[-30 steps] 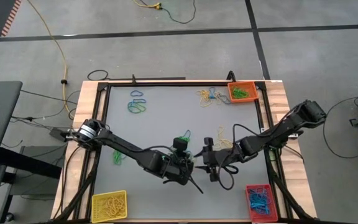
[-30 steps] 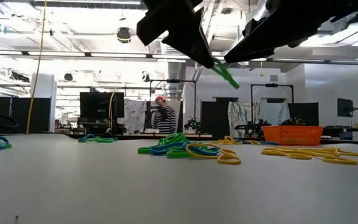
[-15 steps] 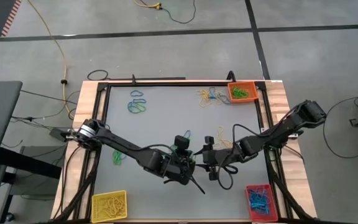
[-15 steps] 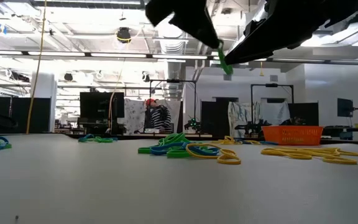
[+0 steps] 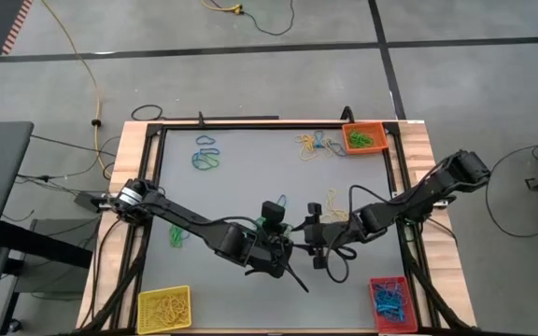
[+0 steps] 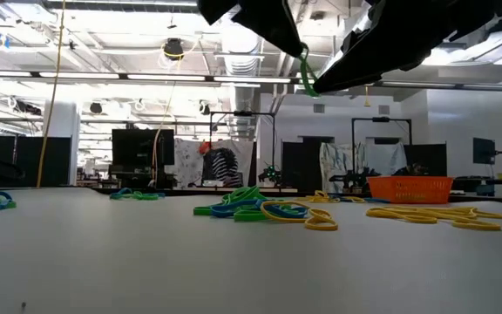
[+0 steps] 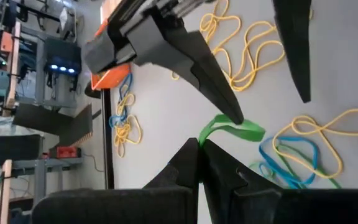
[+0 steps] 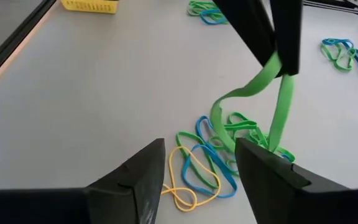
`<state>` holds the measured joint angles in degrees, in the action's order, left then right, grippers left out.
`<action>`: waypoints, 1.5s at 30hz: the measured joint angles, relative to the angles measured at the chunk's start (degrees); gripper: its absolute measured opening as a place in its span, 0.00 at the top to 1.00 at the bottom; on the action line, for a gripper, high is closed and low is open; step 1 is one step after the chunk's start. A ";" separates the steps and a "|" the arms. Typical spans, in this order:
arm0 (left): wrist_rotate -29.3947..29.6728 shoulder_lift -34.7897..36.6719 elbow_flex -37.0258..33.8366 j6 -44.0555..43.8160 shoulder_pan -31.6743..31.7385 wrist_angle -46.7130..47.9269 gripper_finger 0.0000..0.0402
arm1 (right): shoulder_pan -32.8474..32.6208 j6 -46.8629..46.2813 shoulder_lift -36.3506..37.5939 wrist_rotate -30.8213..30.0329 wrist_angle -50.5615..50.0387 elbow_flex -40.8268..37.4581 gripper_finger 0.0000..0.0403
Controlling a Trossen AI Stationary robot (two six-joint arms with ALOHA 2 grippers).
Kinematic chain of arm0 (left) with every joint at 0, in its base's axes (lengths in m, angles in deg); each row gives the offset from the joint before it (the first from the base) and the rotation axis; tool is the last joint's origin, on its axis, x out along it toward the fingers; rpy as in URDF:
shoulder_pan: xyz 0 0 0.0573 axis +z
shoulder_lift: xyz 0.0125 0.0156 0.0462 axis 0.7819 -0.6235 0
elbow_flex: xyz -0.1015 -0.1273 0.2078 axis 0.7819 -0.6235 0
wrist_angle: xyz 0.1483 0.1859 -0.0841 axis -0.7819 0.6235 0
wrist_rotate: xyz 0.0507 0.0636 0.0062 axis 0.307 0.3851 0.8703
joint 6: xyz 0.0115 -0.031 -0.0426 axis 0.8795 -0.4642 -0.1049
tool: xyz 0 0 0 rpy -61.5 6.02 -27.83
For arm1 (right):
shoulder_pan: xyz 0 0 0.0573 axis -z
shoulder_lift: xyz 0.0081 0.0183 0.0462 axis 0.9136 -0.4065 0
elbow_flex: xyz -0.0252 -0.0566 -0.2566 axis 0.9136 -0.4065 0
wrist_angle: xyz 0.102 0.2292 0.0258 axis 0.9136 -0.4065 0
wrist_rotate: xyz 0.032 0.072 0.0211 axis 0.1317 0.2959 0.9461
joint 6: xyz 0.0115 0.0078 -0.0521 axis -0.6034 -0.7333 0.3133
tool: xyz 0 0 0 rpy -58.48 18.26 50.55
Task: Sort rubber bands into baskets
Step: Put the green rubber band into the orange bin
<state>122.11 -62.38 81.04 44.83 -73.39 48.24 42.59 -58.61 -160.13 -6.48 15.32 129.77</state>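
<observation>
Gripping: the left tool (image 5: 286, 245) has its fingers pressed together on a green rubber band (image 8: 277, 93), held up clear of the desk (image 5: 241, 173).
Left tool fingers: the left wrist view shows the two dark fingers (image 7: 191, 155) closed against each other, the green band's end pinched at their tips.
Right tool: the right tool (image 5: 306, 245) stands open just beside the left one near the desk's middle; its two fingers (image 8: 138, 174) are spread with part of the green band between them.
Band and right tool: the green band hangs as a loop at the open right fingers, touching the tip of one.
Band in low view: it shows as a short green strip (image 6: 306, 74) between the two dark arms, high above the desk.
Loose pile: green, blue and yellow rubber bands (image 8: 210, 155) lie tangled on the desk below the held band.
Other bands: a blue and green cluster (image 5: 205, 154) lies towards the far left; yellow ones (image 5: 311, 145) lie beside the orange basket (image 5: 363, 138).
Baskets: the yellow basket (image 5: 163, 308) sits at the near left corner, the red basket (image 5: 389, 301) at the near right.
Writing: none can be read.
</observation>
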 joint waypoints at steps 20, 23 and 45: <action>0.00 0.00 -0.22 -1.58 0.14 0.04 1.00 | 0.00 1.22 0.00 -4.70 0.55 0.02 0.90; 0.00 0.00 -0.24 -1.94 0.17 0.10 1.00 | 0.00 1.35 0.00 -4.96 0.52 0.02 0.93; -0.55 0.00 -0.28 -3.65 3.16 0.38 0.83 | 2.83 2.12 0.00 -16.75 -4.32 0.02 0.95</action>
<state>121.56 -62.38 80.76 41.18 -70.23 48.62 45.42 -56.49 -160.13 -23.23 11.00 129.79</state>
